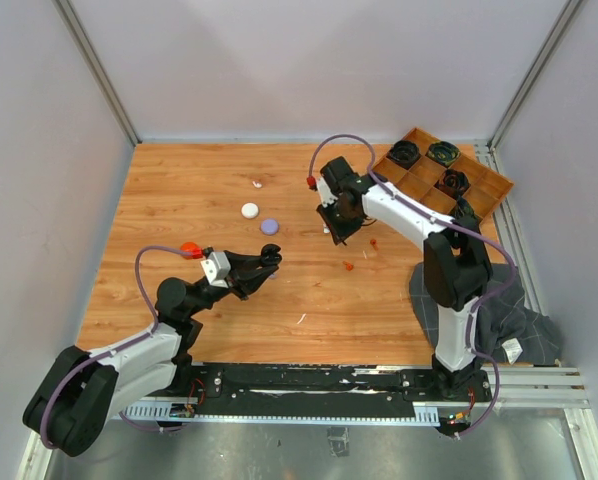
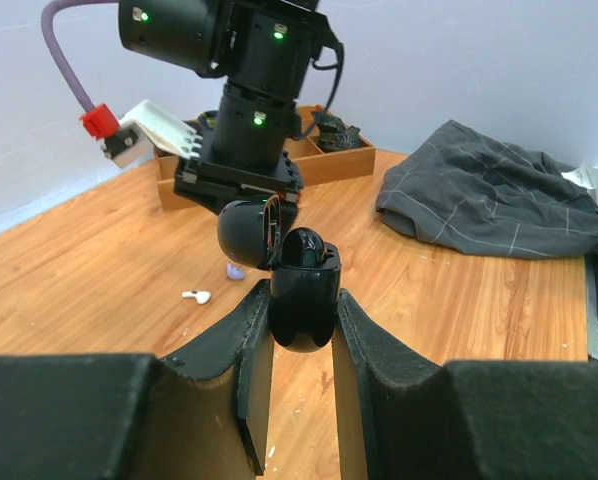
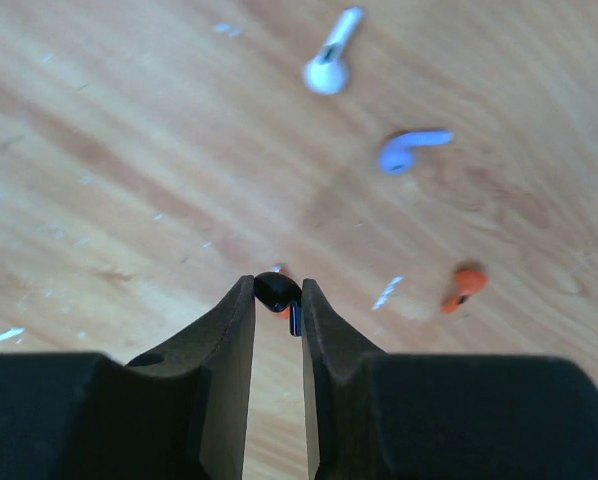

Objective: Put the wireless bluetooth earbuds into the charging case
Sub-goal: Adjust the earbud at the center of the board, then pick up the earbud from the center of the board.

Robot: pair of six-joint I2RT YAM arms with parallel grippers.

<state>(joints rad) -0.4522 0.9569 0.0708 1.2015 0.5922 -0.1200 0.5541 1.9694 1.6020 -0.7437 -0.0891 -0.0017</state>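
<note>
While left gripper [image 2: 301,305] clamps one case [image 2: 303,268], right gripper [image 3: 277,291] pinches one earbud [image 3: 274,288]

Seen from above, the left arm [image 1: 134,350] at seven o'clock and the right arm [image 1: 404,212] at three o'clock have black joints and white links. A lilac cable [image 1: 142,275] with a red plug [image 1: 190,249] loops each wrist. Green lights [image 2: 277,34] dot the right arm. The left end effector [image 2: 301,300] is black.

Both arms reach forward and inward, left claw [image 2: 301,300] and right claw [image 3: 277,290] pinched narrow.
</note>
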